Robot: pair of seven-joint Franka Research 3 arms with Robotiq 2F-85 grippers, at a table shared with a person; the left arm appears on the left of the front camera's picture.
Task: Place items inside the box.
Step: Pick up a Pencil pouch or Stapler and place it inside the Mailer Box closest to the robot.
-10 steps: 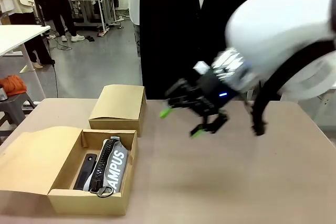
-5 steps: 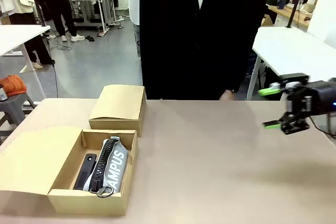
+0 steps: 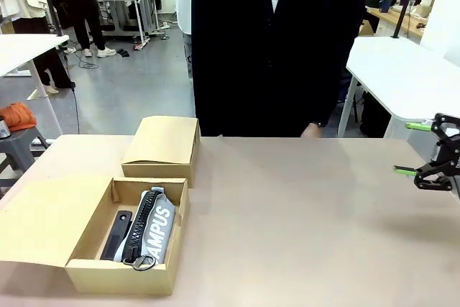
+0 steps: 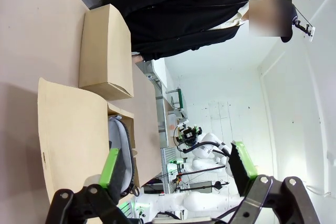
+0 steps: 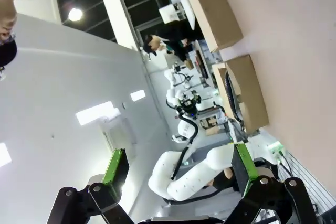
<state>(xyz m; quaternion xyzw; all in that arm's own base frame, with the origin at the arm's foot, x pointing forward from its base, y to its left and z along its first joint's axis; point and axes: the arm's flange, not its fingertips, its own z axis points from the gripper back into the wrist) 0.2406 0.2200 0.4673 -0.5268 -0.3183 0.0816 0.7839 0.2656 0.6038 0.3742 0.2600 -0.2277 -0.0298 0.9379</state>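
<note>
While the open box (image 3: 93,275) at seven o'clock on the table (image 3: 302,213) already held a grey "CAMPUS" pouch (image 3: 154,228) beside a slim black item (image 3: 116,234), no further items lay outside it. The right gripper (image 3: 425,150), at three o'clock, stood wide and empty; the left gripper (image 4: 178,169) likewise gaped, holding nothing
</note>
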